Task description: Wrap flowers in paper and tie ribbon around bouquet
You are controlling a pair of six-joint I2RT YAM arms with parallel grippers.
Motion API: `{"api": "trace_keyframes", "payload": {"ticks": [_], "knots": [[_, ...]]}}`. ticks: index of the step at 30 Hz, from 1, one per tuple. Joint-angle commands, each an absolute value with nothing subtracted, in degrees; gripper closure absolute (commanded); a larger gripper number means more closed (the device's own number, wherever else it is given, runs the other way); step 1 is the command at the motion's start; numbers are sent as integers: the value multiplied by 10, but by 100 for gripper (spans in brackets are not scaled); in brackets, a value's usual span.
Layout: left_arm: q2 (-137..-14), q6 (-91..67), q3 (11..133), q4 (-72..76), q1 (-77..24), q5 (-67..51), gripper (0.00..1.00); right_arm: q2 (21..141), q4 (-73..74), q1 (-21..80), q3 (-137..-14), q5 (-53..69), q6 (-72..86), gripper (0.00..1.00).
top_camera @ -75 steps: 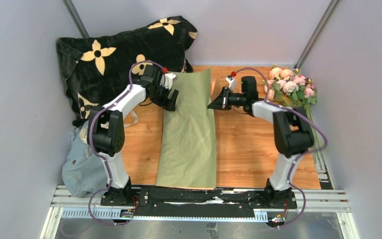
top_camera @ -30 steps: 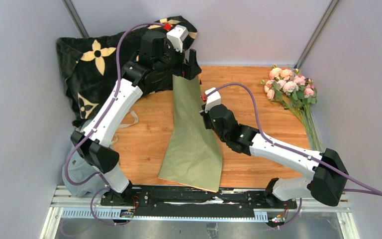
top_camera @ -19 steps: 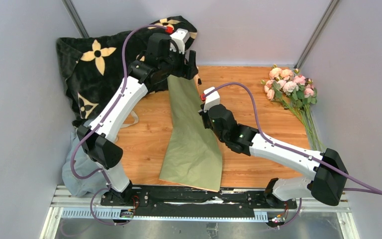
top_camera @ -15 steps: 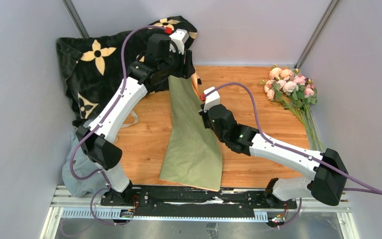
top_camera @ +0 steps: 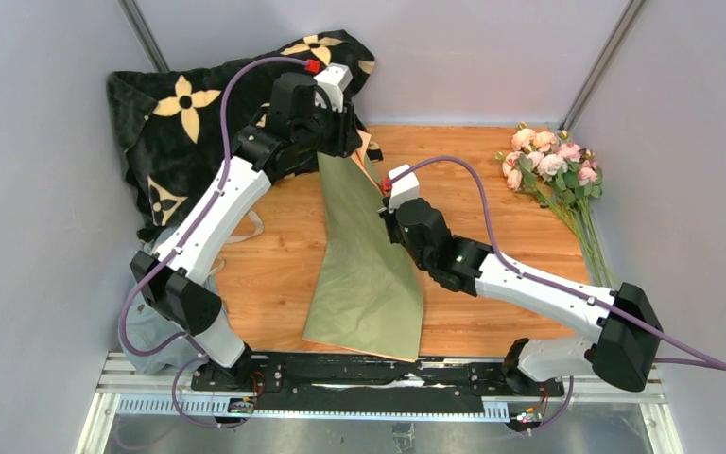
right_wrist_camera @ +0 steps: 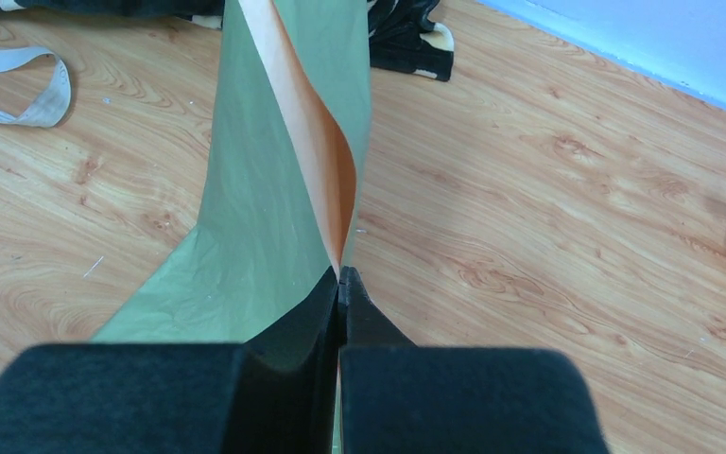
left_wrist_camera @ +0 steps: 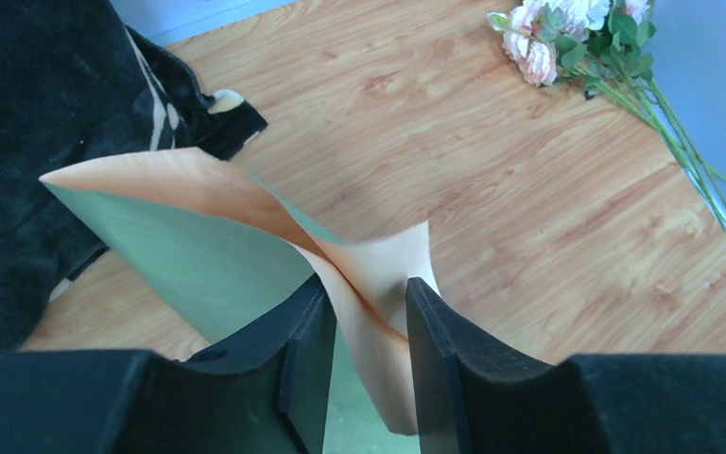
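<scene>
A wooden table (top_camera: 492, 189) was seen from above, with two white robot arms reaching in from its near edge. The paper (top_camera: 364, 274), olive-green on its upper face and peach-tan on its underside, ran down the middle of the table. Its near end lay flat by the arm bases, while its far end rose off the wood, twisted, with the peach side curling into sight. The left gripper (left_wrist_camera: 367, 288) hung over that raised far end, near the back of the table. Its two black fingers stood apart with a curled fold of the paper passing up between them, and a gap showed on either side of the fold, so they were not pressed onto it. The right gripper (right_wrist_camera: 341, 276) reached in from the right, about halfway along the sheet. Its fingers were together, pinching the paper's right edge at the point where green turned over to peach. The flowers (top_camera: 548, 165), a bunch of pink and cream blooms on long green stems, lay well apart from the paper at the far right of the table, with their stems running along the right edge toward the front. A flat pale strip lay looped on the wood to the left of the paper. A black pillow (top_camera: 180, 113) with tan flower prints filled the far left corner. A blue-grey cloth (top_camera: 151, 326) was bunched at the near left, beside the left arm.
</scene>
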State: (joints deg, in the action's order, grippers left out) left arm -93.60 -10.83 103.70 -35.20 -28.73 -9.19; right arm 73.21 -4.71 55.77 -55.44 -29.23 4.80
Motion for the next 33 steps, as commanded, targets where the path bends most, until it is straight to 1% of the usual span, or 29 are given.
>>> {"api": "trace_keyframes", "payload": {"ticks": [1,8,10,12,14,15,16,17,19,20,21,23,26,30,33], "knots": [[-907,-98,1020,-337,-292,-109,60,719,-54,566,-557,-311,41,100],[-898,-78,998,-330,-292,-95,56,723,-57,567,-558,-307,37,100],[-891,-64,991,-326,-292,-73,59,727,-60,567,-561,-305,35,100],[-886,-53,987,-319,-292,-60,72,731,-61,567,-565,-300,32,100],[-885,-43,989,-320,-292,-62,96,735,-62,567,-567,-295,29,100],[-884,-41,990,-321,-292,-68,100,736,-62,567,-567,-292,27,100],[-883,-32,989,-324,-292,-77,100,734,-62,566,-566,-273,22,100],[-881,-28,987,-326,-292,-85,100,730,-62,564,-563,-253,14,89],[-871,-7,978,-325,-292,-86,100,709,-58,552,-553,-185,3,42],[-866,5,972,-324,-292,-79,100,693,-51,540,-548,-142,2,30],[-861,25,967,-324,-292,-74,100,669,-43,516,-541,-105,3,28],[-851,64,959,-322,-292,-76,100,636,-39,457,-534,10,9,28],[-839,130,964,-340,-291,-109,100,630,-54,360,-540,183,45,26],[-820,188,976,-362,-292,-133,100,685,-49,308,-584,244,27,23],[-809,205,974,-376,-292,-146,100,752,-63,276,-622,322,29,23]]}}
